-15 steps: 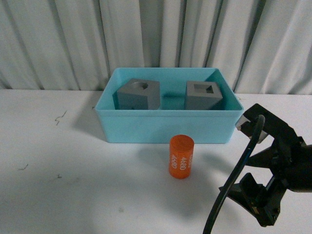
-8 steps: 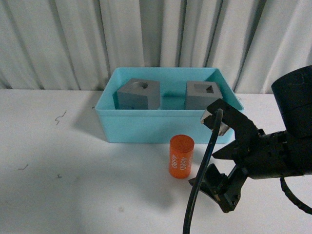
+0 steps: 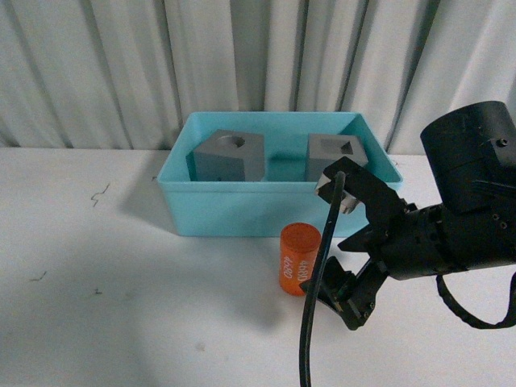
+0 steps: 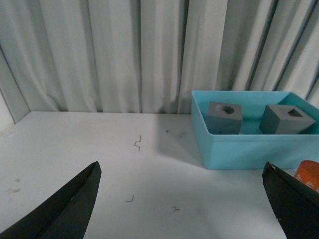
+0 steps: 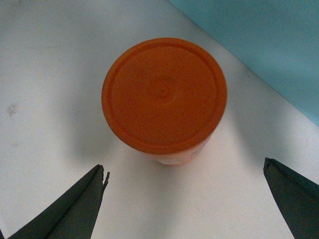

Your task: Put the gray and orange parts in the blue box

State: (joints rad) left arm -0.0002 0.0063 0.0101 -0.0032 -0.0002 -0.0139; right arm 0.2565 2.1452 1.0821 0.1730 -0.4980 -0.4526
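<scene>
My right gripper point(image 3: 329, 240): jaws spread wide, holding nothing.
Orange plastic cylinder point(image 3: 299, 260): upright just ahead of my jaws, centred, untouched.
Turquoise plastic tub point(image 3: 266, 211): wall near, beyond the cylinder; matte gray cubes point(image 3: 229, 157) inside.
Room: bare white table point(image 3: 121, 306) flanked the cylinder.

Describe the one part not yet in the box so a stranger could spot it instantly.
Find the blue box on the white table. Directly in front of its near wall stands the orange cylinder, upright. Unlike the two gray cubes inside the box, it is round, bright orange, with white digits.
</scene>
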